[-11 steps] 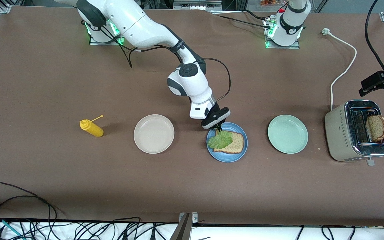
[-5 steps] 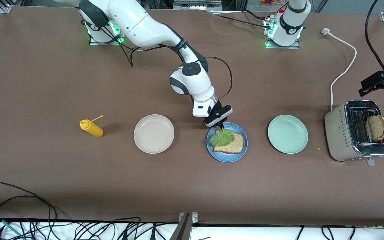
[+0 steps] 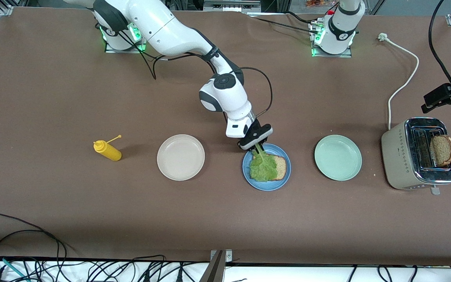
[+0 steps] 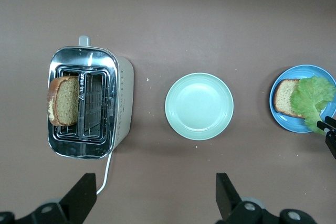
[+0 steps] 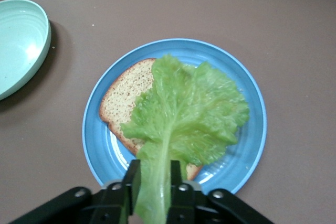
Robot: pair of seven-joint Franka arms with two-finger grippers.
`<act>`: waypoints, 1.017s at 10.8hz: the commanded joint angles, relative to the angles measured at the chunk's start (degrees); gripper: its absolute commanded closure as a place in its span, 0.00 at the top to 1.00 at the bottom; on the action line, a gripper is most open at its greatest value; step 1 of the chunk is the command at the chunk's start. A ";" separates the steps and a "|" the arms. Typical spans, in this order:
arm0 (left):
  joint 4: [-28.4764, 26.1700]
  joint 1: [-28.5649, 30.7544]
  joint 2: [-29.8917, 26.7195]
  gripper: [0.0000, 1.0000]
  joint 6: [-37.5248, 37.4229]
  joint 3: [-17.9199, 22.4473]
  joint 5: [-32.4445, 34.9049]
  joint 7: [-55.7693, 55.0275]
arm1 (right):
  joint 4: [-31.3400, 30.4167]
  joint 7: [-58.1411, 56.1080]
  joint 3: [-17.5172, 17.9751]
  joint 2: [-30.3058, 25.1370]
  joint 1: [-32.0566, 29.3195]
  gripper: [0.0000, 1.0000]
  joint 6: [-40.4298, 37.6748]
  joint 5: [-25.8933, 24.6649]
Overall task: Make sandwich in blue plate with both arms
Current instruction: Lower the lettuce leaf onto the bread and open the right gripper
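The blue plate sits mid-table with one brown bread slice on it. A green lettuce leaf lies spread over that slice. Its pale stem rises between the fingers of my right gripper, which hangs over the plate's rim on the robots' side. In the right wrist view the right gripper has both fingers against the stem of the lettuce leaf, over the bread slice. A second bread slice stands in the toaster. My left gripper waits open, high above the table near the toaster.
A pale mint-green plate lies between the blue plate and the toaster. A cream-white plate and a yellow squeeze bottle lie toward the right arm's end. The toaster's white cable runs toward the robots' side.
The lettuce leaf, bunched on the bread before, now covers more of it. The right gripper shifted slightly over the plate, then held still. The left arm has not moved.
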 commanded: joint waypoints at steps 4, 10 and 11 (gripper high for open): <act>1.15 0.46 0.39 1.00 -0.87 -0.16 -0.99 1.10 | 2.33 0.14 -0.90 0.54 0.53 1.00 2.07 -0.86; 1.15 0.55 0.39 1.00 -0.87 -0.16 -0.99 1.10 | -1.63 -1.43 -0.37 -15.79 -1.93 1.00 -25.46 3.86; 1.15 0.55 0.39 1.00 -0.87 -0.16 -0.99 1.10 | -1.63 -4.06 -0.54 -18.34 -2.19 1.00 -31.18 6.59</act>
